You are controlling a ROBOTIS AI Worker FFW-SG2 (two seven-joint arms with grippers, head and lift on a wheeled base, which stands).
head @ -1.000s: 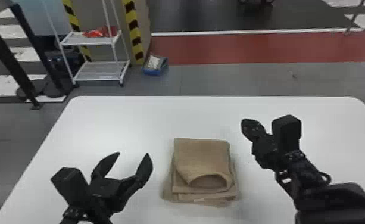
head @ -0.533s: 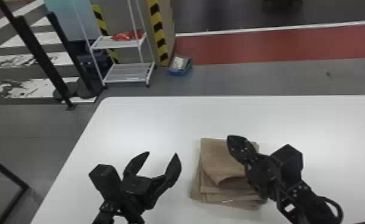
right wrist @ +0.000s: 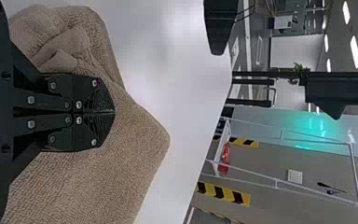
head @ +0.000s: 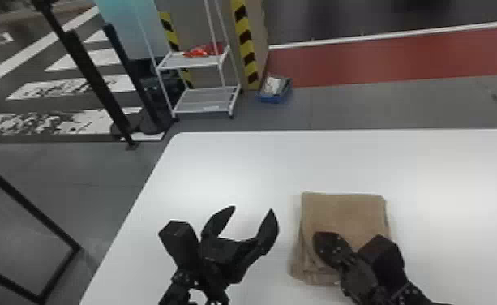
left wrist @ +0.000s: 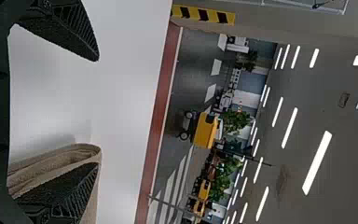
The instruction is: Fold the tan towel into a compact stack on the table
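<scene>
The tan towel (head: 344,211) lies folded in a layered stack on the white table (head: 235,174). Left of it, my left gripper (head: 255,221) stands open with nothing between its fingers. My right gripper (head: 327,239) is over the towel's near half, its fingers shut together and hiding part of the top fold. In the left wrist view, the towel (left wrist: 81,151) shows its rounded fold behind one finger of the left gripper (left wrist: 98,112). The right wrist view has the right gripper (right wrist: 112,112) closed against or just above the towel (right wrist: 135,144); contact cannot be told.
The table's left edge runs beside the left arm. Beyond the far edge, on the floor, stand a white wire shelf (head: 208,99) with a red item and a blue bin (head: 275,91). Black posts (head: 93,77) are at the far left.
The right gripper has come leftward from the towel's right side to over its near half. The head view has swung to the left. My left gripper has stayed open.
</scene>
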